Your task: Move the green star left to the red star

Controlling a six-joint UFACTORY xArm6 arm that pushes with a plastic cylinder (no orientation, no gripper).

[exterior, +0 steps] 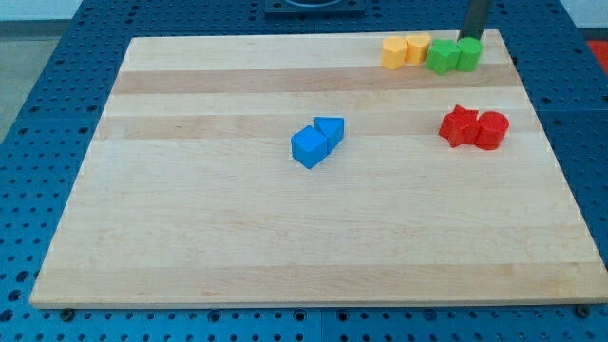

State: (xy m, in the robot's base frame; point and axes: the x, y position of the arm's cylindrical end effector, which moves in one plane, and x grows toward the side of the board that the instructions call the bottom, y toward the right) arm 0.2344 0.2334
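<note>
green star (441, 58), just left of my tip (468, 40)

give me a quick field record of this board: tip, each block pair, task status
tip: my tip at the view's top right, just above the right green block
green pair: green star touching that green block
yellow pair: two yellow blocks left of the greens
red pair: red star beside red cylinder, below the greens
blue pair: blue cube and blue triangular block, mid board
status: green star not yet at red star
</note>
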